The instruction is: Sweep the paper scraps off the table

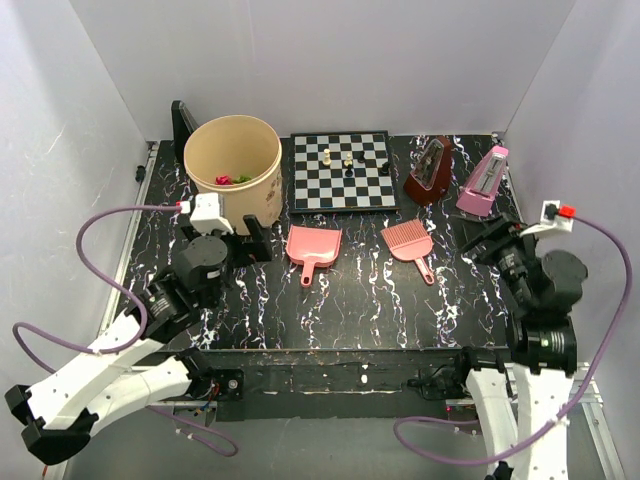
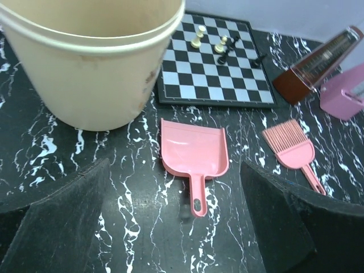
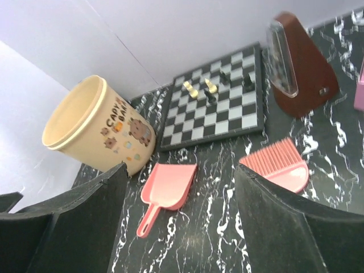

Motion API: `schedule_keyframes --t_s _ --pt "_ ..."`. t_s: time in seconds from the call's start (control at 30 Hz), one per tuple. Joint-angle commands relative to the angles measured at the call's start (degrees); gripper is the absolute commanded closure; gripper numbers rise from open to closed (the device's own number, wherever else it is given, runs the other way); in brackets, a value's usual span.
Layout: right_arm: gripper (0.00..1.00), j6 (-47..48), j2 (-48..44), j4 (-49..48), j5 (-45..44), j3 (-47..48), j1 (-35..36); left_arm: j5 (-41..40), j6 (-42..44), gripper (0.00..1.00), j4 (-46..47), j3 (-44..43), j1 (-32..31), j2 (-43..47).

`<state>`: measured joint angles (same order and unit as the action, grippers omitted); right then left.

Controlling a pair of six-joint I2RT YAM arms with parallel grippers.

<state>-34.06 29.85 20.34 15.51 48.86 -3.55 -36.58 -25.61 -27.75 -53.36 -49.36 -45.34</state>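
My left pincer (image 2: 175, 169) hangs wide and empty; the right pincer (image 3: 181, 169) is spread wide too, holding nothing. Just ahead of the left lies the pink dustpan (image 2: 193, 151), the cream bucket (image 2: 85, 74) close beyond to its left. Ahead of the right, off its right finger, lies the pink brush (image 3: 278, 165). The paper scraps (image 1: 232, 179) I can see sit inside the bucket, and I spot none on the surface (image 1: 360, 300). I judge the sweeping done, with little left but backing off.

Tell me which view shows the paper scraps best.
Top external: it looks down into the beige bucket, where the paper scraps lie. In both wrist views the bucket's wall hides them, so no scraps appear there.
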Motion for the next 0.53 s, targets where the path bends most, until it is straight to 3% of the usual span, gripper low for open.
schedule_keyframes --t_s 0.0,0.5 --pt "0.16 0.3 -6.5 -4.3 -1.4 -3.1 0.5 -7.6 -3.0 0.02 0.2 2.9 -0.2 3.9" --pt "0.11 3.5 -10.0 2.9 -5.6 -7.0 0.6 -4.8 -3.5 0.02 -3.1 1.7 -0.2 4.6"
